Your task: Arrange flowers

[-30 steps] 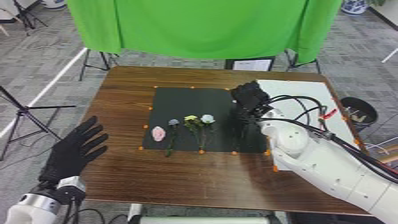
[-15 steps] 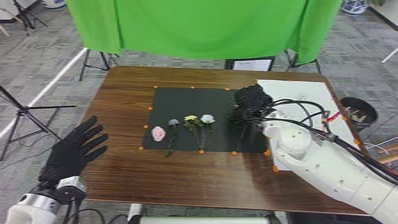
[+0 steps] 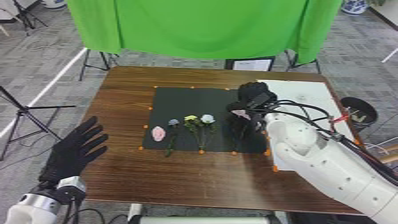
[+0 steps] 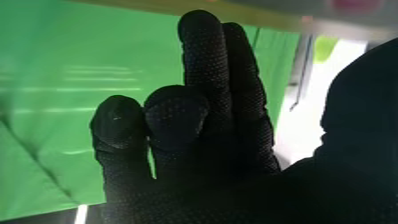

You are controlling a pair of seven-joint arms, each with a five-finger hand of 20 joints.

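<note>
Your right hand (image 3: 256, 95): mostly closed, over black mat's (image 3: 191, 100) right part, at pale-pink flower (image 3: 240, 114); contact unclear. Your left hand (image 3: 69, 156): open, at table's (image 3: 169, 180) left edge. Pink blossom (image 3: 158, 133), bluish flower (image 3: 173, 122), yellow flower (image 3: 190, 118), white flower (image 3: 207, 119): on mat.

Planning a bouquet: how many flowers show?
5: pink flower, bluish flower, yellow flower and white flower on the dark mat; pale flower by the right robot hand, which may hide more.
</note>
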